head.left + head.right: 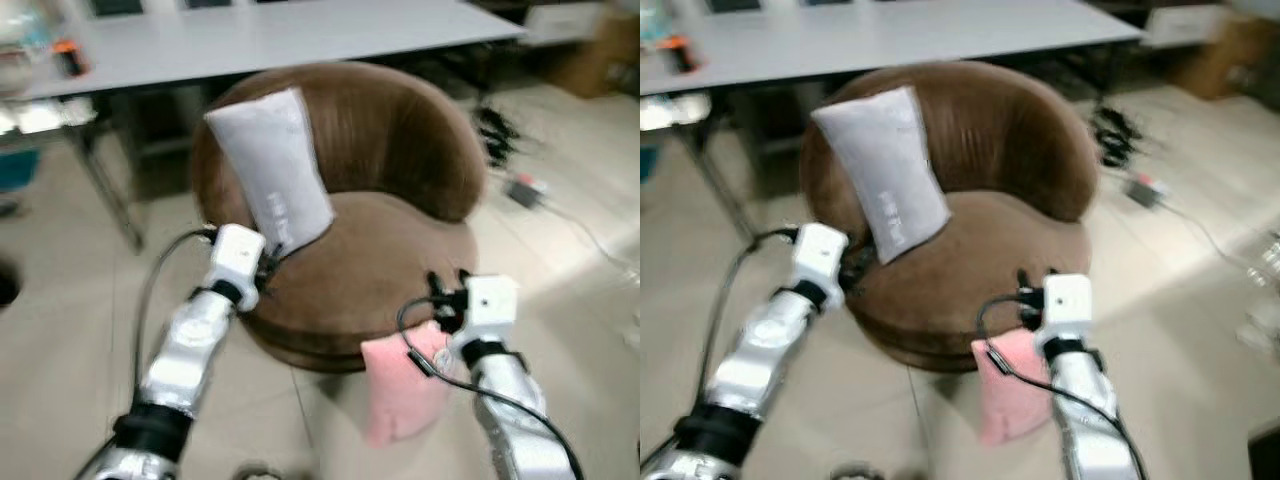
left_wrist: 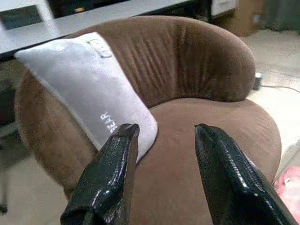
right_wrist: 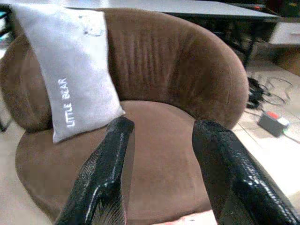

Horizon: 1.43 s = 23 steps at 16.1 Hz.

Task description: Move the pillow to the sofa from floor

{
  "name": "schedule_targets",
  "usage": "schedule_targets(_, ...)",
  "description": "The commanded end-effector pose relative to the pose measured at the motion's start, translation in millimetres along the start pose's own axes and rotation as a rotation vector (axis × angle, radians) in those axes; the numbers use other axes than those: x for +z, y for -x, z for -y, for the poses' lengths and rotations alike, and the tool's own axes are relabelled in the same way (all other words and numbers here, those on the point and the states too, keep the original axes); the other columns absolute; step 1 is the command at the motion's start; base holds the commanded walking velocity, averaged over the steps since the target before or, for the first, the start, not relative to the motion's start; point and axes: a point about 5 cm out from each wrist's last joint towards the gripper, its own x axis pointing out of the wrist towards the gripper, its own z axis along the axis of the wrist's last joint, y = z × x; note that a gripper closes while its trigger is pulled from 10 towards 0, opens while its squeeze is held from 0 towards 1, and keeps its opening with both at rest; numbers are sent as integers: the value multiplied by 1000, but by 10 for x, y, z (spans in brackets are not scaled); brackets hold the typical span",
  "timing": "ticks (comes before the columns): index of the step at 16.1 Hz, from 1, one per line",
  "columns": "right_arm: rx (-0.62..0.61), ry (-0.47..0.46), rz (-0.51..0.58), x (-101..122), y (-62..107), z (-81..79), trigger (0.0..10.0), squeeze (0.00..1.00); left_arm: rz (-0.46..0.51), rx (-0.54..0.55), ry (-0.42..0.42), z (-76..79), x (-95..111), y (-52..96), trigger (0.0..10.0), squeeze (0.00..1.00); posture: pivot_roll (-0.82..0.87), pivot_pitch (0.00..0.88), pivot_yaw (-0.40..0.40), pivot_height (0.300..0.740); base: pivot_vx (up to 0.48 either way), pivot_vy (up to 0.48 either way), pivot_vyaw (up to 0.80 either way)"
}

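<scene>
Head view: I see a pink soft pillow (image 1: pixel 400 395) on the floor against the round brown velvet sofa (image 1: pixel 390 270).
Wrist views: grey "LITTLE BEAR" cushion (image 3: pixel 70 75) legible; left gripper (image 2: pixel 161 133) and right gripper (image 3: pixel 159 129) fingers spread, empty.

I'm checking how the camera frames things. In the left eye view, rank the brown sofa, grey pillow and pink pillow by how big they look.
1. Brown sofa, clearly largest.
2. Grey pillow, leaning on its backrest.
3. Pink pillow on the floor, partly hidden behind the right arm, so its rank is unsure.
</scene>
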Motion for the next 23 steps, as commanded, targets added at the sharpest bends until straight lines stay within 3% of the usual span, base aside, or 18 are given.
schedule_targets(1, 28, -3, 14, 39, -49, -65, 10000, 0, 11, 35, -28, -90, 35, 29, 10000, 0, 64, 49, 4, 740, 0, -480, 800)
schedule_targets(12, 37, -12, 19, 30, -85, -58, 10000, 0, 38, 25, -57, -63, 92, 57, 10000, 0, 75, 44, 9, 740, 0, -480, 800)
schedule_targets(23, 56, -8, 18, 12, -87, -76, 10000, 0, 28, 50, -45, 10, -37, 185, 10000, 0, 81, 54, -5, 740, 0, -480, 800)
